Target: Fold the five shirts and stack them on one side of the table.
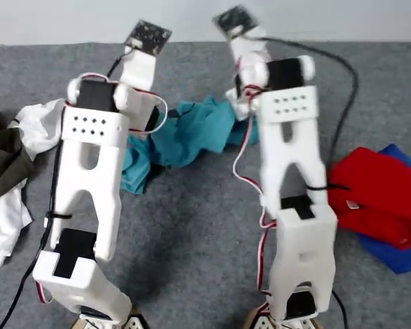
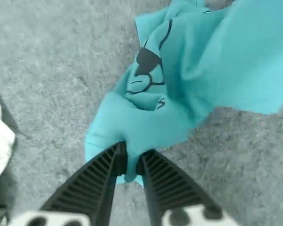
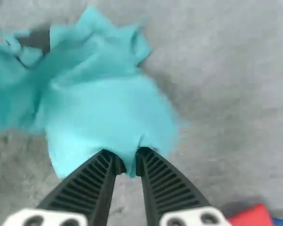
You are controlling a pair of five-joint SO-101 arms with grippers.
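A crumpled teal shirt (image 1: pixel 192 130) with a black print lies at the table's middle back, stretched between both arms. My left gripper (image 2: pixel 130 162) is shut on a fold of the teal shirt (image 2: pixel 188 80) near its printed part. My right gripper (image 3: pixel 129 165) is shut on another edge of the teal shirt (image 3: pixel 104 113). In the high view the left arm (image 1: pixel 89 178) covers the shirt's left end and the right arm (image 1: pixel 294 185) its right end. A red shirt (image 1: pixel 373 192) lies folded on a blue shirt (image 1: pixel 397 253) at the right edge.
A white shirt (image 1: pixel 14 205) and a dark olive shirt (image 1: pixel 3 154) lie bunched at the left edge. Grey carpet-like table cover (image 1: pixel 198 233) shows between the arms. A black cable (image 1: pixel 346 89) runs along the right arm.
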